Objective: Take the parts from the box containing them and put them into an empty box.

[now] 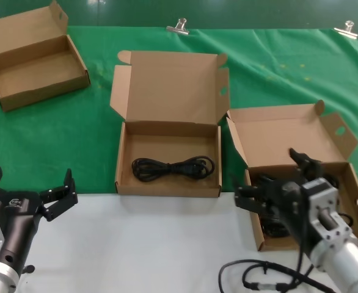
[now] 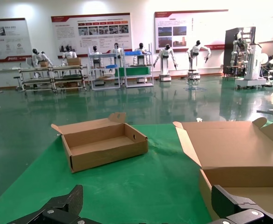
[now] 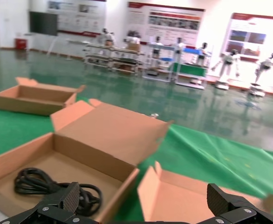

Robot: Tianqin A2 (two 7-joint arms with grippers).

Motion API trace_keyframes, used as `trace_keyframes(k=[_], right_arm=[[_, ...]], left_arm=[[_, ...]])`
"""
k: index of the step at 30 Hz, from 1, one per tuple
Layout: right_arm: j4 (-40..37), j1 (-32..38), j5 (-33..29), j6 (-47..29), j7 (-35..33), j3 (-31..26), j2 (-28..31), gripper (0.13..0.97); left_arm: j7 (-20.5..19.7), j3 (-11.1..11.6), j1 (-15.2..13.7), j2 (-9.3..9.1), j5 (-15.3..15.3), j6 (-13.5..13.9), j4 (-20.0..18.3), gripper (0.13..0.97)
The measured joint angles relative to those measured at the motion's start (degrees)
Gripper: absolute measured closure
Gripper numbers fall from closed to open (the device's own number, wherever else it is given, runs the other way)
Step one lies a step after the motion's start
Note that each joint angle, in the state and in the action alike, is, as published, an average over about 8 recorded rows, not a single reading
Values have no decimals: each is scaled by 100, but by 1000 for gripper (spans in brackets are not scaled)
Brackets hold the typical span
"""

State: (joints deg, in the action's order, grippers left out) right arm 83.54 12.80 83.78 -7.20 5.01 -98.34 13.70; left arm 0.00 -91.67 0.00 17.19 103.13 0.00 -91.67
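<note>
The deep cardboard box (image 1: 357, 201) with the short lid stands at the right. Black cable bundles (image 1: 269, 227) lie in it, mostly hidden by my right gripper (image 1: 277, 180), which hangs open over its tray with nothing between its fingers. The shallow box with the tall lid (image 1: 167, 186) sits in the middle and holds one coiled black cable (image 1: 173, 168). The right wrist view shows that cable (image 3: 57, 186) in its tray (image 3: 15, 158) beyond the open right gripper (image 3: 143, 200). My left gripper (image 1: 31, 186) waits open over the white table edge at the left, holding nothing.
A third open cardboard box (image 1: 35, 67) sits at the far left on the green mat (image 1: 75, 134), seen in the left wrist view as the box (image 2: 104, 144) beyond the left gripper (image 2: 148, 205). A loose black robot cable (image 1: 258, 271) loops on the white table (image 1: 154, 244).
</note>
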Motion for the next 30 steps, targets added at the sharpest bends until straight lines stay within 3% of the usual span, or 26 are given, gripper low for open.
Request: trace_keyframes(k=[15, 30], right_arm=[[640, -1008, 1524, 567, -395, 526, 275, 129], [699, -1099, 1662, 618, -431, 573, 300, 129]], left_arm=[[0, 0, 0, 0, 0, 0, 0, 132], [0, 0, 0, 0, 0, 0, 0, 132]])
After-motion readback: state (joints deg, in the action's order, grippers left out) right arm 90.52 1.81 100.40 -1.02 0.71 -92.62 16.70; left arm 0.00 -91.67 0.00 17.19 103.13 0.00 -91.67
